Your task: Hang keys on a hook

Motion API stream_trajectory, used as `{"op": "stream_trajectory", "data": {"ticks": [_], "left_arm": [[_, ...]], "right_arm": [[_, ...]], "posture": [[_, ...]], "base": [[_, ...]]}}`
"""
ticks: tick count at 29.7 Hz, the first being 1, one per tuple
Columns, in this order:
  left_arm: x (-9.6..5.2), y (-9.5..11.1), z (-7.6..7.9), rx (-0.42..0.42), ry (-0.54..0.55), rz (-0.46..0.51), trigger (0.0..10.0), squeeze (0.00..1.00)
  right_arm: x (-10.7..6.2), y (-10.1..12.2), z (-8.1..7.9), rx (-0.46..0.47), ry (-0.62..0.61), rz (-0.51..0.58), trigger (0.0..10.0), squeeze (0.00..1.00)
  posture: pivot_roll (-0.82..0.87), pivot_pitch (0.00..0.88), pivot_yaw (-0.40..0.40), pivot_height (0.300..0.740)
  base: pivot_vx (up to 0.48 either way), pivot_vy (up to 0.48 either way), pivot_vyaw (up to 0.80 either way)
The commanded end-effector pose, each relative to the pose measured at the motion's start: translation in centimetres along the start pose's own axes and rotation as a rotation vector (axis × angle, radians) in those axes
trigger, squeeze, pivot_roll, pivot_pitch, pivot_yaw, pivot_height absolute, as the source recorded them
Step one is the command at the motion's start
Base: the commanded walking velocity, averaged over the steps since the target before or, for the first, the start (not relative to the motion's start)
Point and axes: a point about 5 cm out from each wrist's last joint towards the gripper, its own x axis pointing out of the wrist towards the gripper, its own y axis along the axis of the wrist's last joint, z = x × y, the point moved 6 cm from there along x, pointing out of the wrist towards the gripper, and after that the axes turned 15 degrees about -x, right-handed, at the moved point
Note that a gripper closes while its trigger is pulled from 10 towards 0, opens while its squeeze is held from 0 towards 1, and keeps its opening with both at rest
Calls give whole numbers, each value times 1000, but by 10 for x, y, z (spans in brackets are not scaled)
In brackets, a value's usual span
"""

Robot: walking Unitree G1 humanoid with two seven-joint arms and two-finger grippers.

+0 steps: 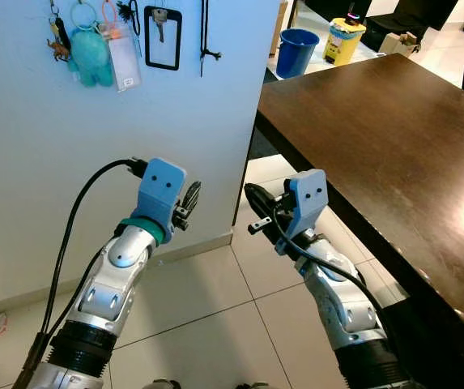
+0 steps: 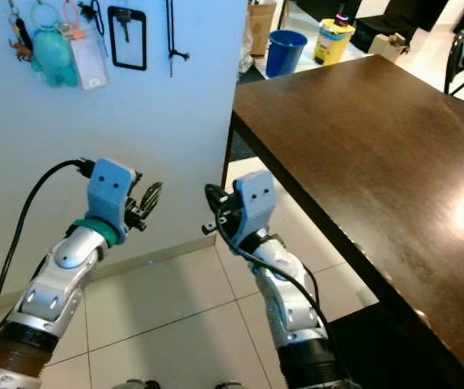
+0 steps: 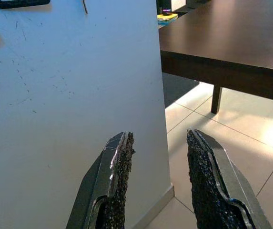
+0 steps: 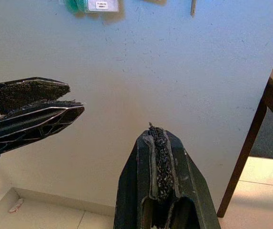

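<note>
Keys [image 1: 159, 24] hang high on the pale wall [image 1: 70, 138], inside a black rectangular frame-shaped holder [image 1: 163, 38] near the wall's outer corner. Beside them along the same row hang a teal plush figure [image 1: 91, 53], a clear badge sleeve [image 1: 124, 57] with an orange clip, a small brown toy animal [image 1: 58, 50] and a thin black strap [image 1: 205, 36]; the hooks themselves are too small to make out. Both arms are raised in front of the wall, well below that row. The left tool [image 1: 189, 197] points toward the wall, its two black fingers [image 3: 115, 186] parted with a plain gap between them and nothing held. The right tool [image 1: 257, 203] sits just beside it, nearer the wall's corner; in the right wrist view both fingers appear, closed together, and the left tool's fingers cross that view from the side. A black cable [image 1: 70, 235] loops from the left wrist down along the arm. To the right stands a dark brown counter [image 1: 377, 138], its near corner close to the wall's corner and its leg standing on the pale tiled floor [image 1: 207, 308]. Beyond the counter's far edge, a blue bucket [image 1: 297, 52] and a yellow container [image 1: 344, 40] sit on the floor.
</note>
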Motion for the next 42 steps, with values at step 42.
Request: {"op": "stream_trajectory", "data": {"ticks": [42], "left_arm": [[-46,-13,-40,-65,186,-18,10000,0]], "right_arm": [[-63,-24,34,-49,-392,-142,10000,0]], "posture": [[-13,0,45,740]], "base": [[0,0,0]]}}
